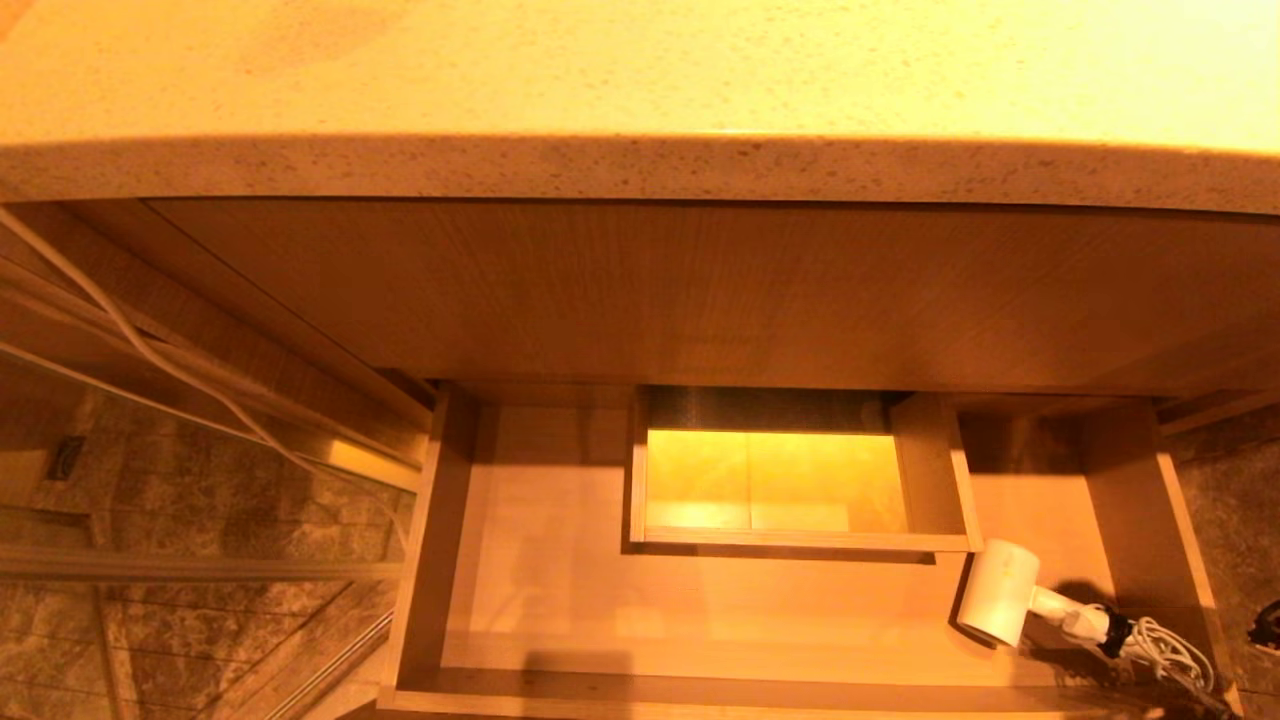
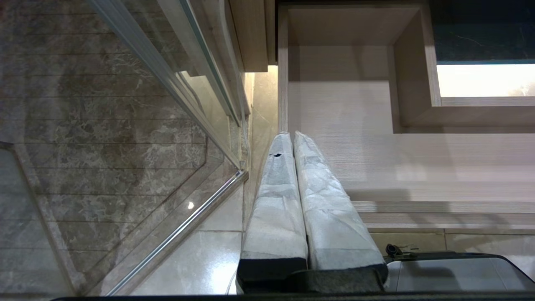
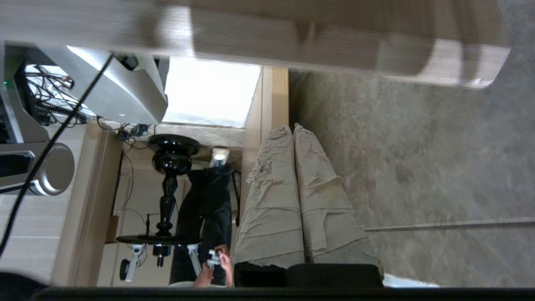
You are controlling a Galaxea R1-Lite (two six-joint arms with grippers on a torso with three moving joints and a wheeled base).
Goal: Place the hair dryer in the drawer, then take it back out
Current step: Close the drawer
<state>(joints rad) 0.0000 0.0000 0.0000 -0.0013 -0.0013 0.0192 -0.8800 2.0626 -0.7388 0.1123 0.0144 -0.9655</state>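
Dryer (image 1: 1003, 592) lying in the open drawer (image 1: 700, 610) (placing judged done), right pincer (image 3: 292, 129) pressed together, empty; next: parting, reaching in, gripping the handle.

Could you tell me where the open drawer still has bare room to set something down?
The drawer floor is bare along its left side, between the left wall and the boxed cutout, and across the front strip before that cutout. The right front corner is crowded: the hair dryer and its coiled cord lie there.
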